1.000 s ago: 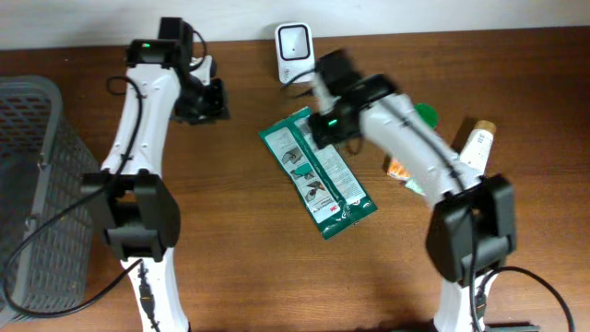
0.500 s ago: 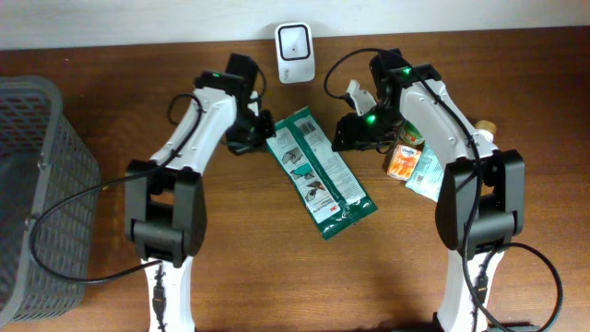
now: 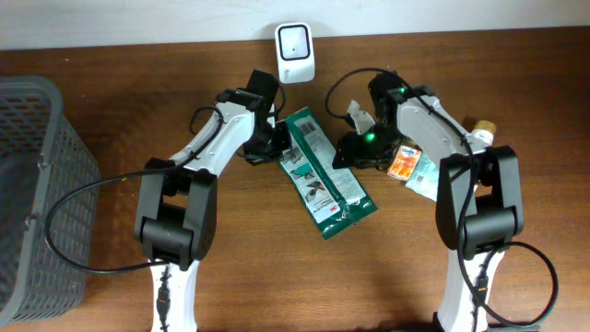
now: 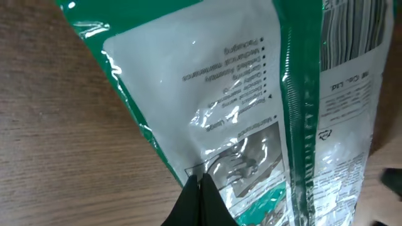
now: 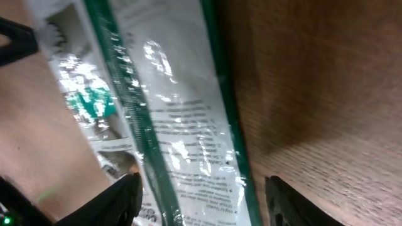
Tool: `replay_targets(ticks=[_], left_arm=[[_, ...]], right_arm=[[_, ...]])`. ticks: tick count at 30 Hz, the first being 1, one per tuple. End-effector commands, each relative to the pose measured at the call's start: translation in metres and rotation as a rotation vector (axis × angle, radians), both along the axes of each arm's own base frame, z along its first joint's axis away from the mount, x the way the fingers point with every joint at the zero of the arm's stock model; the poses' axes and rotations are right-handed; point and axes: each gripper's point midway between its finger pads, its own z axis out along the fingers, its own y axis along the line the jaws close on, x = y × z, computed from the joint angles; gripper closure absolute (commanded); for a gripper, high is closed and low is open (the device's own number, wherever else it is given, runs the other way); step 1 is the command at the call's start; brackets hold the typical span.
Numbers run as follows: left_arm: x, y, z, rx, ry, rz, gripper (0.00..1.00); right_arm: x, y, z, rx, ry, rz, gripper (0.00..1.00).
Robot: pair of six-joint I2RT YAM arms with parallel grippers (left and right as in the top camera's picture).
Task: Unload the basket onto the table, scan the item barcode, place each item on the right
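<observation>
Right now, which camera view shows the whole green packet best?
The overhead view: the green packet lies there almost complete, only its upper left corner hidden by the left gripper. The left wrist view shows only a close part, with printed text and barcode stripes. The right wrist view shows a blurred strip of it.

The green packet (image 3: 324, 180) runs off the top and bottom of the left wrist view, and its barcode (image 4: 352, 31) is cut by the edge there. The right wrist view is smeared, so the packet's print is unreadable. To the packet's right, the right arm (image 3: 433, 124) covers part of an orange carton (image 3: 402, 164). Well to its left, the basket (image 3: 37, 129) is cropped by the overhead's edge.
</observation>
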Motion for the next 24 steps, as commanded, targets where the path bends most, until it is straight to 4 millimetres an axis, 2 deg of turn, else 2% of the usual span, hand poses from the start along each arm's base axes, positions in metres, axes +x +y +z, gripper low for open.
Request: replay_targets(ticks=[1,4,11,14,19,24], left_arm=[[0.004,0.001,0.005,0.0,-0.023,0.015,1.0],[0.006,0.002,0.005,0.006,-0.029,0.017,1.0],[0.005,0.002,0.004,0.009,-0.028,0.005,1.0],[0.003,0.003,0.004,0.012,-0.02,0.002,1.0],[-0.005,0.006,0.003,0.024,0.004,-0.027,1.0],[-0.013,0.008,0.002,0.024,0.013,-0.114,1.0]], right_arm=[[-0.015,0.002,-0.018,0.002,0.085,-0.078,0.39],[-0.024,0.012,-0.02,0.014,0.111,-0.067,0.4],[-0.041,0.056,-0.013,0.074,0.112,0.031,0.4],[-0.032,0.057,-0.013,0.083,0.085,0.02,0.4],[-0.011,0.042,-0.005,0.097,0.048,-0.033,0.4],[0.002,0.034,0.015,0.137,0.003,-0.062,0.43]])
